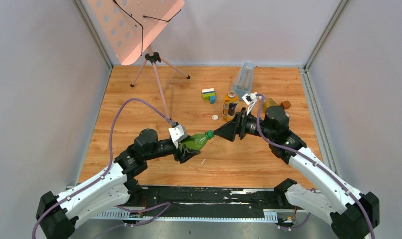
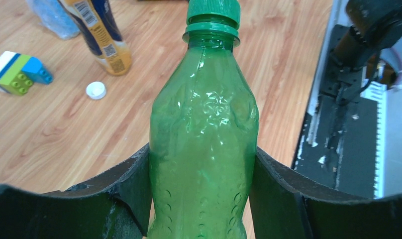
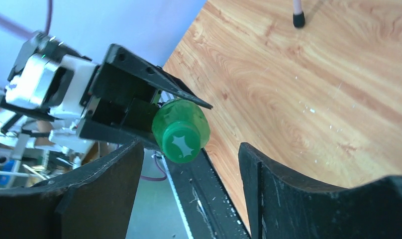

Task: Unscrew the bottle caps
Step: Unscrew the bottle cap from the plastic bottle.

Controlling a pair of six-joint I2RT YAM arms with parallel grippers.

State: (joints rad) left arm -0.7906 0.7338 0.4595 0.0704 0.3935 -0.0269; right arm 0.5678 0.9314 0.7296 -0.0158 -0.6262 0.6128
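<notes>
My left gripper is shut on the green bottle and holds it tilted above the table, with its green cap pointing right. In the left wrist view the jaws press both sides of the bottle, and the cap is on its neck. My right gripper is open, facing the cap and just short of it. In the right wrist view the cap sits ahead of the open fingers, untouched. The amber bottle with the yellow label stands upright. A loose white cap lies beside it.
A tall clear container stands at the back. Toy bricks lie left of the amber bottle. Another amber bottle and a reddish-brown block sit partly hidden behind my right arm. A tripod with a pink board stands at the back left.
</notes>
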